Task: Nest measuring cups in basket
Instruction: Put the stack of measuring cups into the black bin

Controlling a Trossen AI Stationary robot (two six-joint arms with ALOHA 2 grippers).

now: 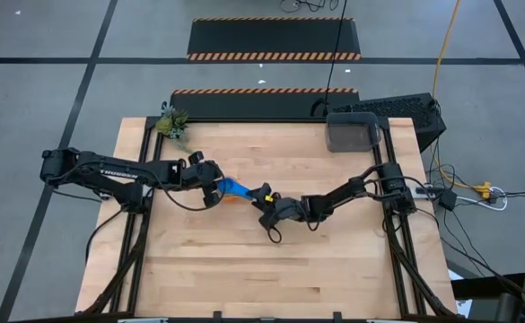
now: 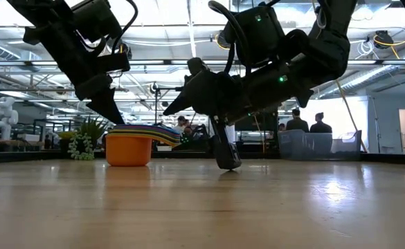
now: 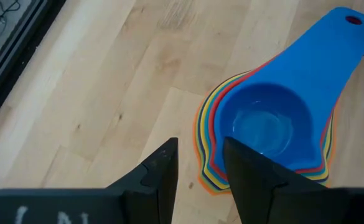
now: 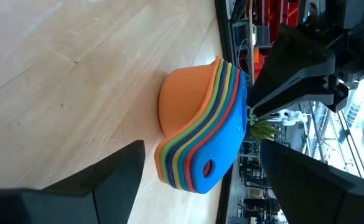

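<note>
7 measuring cups (image 1: pixel 235 187), nested in 1 stack, blue on top and orange at the bottom, stand on the table (image 1: pixel 244 269) at centre-left of the high frame, well apart from the basket (image 1: pixel 352 133) at upper right.

Left gripper (image 3: pixel 199 171): fingers narrowly parted, poised over the stack's rim at the end away from the handles, 1 finger over the bowl and 1 outside; contact cannot be told. Probably placed to pinch the rim.

Right gripper (image 1: pixel 264 196): jaws wide, empty, just beside the handle end. Likely waiting to take or steady the handles.

View notes: the right wrist view shows the coloured handle layers fanned edge-on; the left wrist view alone looks into the blue bowl; the low view shows the orange cup flat on the wood; only the high view includes the basket.
</note>
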